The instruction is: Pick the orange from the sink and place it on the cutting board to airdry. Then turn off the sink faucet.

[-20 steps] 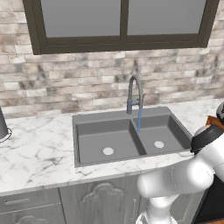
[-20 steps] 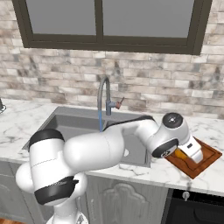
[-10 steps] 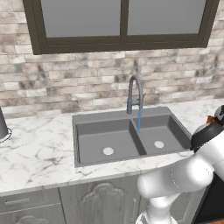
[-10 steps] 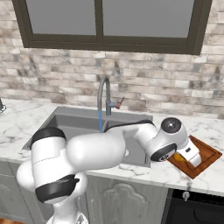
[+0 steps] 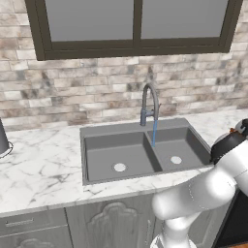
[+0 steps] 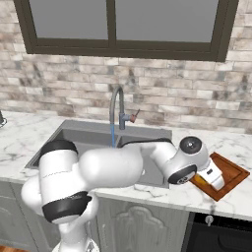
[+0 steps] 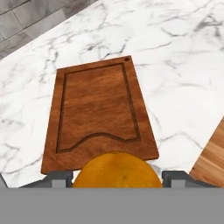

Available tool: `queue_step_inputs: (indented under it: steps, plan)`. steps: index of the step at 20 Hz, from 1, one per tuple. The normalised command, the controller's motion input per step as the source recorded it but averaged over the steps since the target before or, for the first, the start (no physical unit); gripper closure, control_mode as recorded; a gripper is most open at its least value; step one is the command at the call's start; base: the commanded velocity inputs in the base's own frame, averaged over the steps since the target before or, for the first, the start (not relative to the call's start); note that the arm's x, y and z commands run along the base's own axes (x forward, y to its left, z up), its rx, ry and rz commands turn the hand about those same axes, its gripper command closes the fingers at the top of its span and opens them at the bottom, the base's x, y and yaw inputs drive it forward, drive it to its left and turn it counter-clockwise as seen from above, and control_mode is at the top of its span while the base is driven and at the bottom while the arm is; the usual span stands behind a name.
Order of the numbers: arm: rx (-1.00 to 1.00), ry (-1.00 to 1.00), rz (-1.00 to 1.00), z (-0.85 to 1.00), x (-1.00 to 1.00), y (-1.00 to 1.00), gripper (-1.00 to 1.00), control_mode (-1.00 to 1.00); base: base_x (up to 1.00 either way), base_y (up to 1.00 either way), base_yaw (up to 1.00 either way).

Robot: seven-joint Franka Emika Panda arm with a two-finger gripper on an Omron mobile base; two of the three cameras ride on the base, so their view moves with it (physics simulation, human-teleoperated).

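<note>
The orange (image 7: 117, 171) sits between my fingertips (image 7: 60, 178), with my gripper (image 7: 117, 177) shut on it. It hangs just over the near edge of the reddish-brown cutting board (image 7: 100, 111), which lies on the marble counter. From the right base view, my hand (image 6: 212, 176) is low over the cutting board (image 6: 232, 170), right of the sink (image 6: 74, 138). The sink faucet (image 6: 118, 110) is running, a thin blue stream (image 5: 154, 133) falling into the right basin of the sink (image 5: 131, 150). The sink faucet (image 5: 149, 104) stands behind the divider.
Marble counter (image 5: 43, 169) spreads left of the sink, with a dark object (image 5: 3, 140) at its far left edge. A brick wall and a window rise behind. The counter's front edge and wooden floor (image 7: 213, 162) lie right of the board in the hand view.
My hand with the orange has moved slightly left and down, closer over the cutting board. The water keeps running.
</note>
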Motion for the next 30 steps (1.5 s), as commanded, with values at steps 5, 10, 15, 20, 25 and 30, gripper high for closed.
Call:
queue_step_inputs:
  steps: [5, 10, 15, 20, 25, 30]
  plan:
    - [0.00, 0.00, 0.01, -0.15, 0.06, -0.04, 1.00, -1.00, 0.00, 0.00, 0.00]
    - [0.00, 0.00, 0.01, -0.14, 0.06, -0.07, 1.00, -1.00, 0.00, 0.00, 0.00]
    - [0.00, 0.00, 0.01, -0.11, 0.04, -0.11, 1.00, -1.00, 0.00, 0.00, 0.00]
    - [0.00, 0.00, 0.01, -0.12, 0.05, -0.12, 1.00, -1.00, 0.00, 0.00, 0.00]
    - [0.00, 0.00, 0.02, -0.08, 0.18, -0.10, 1.00, -1.00, 0.00, 0.00, 0.00]
    - [0.00, 0.00, 0.03, -0.05, 0.23, -0.14, 1.00, -1.00, 0.00, 0.00, 0.00]
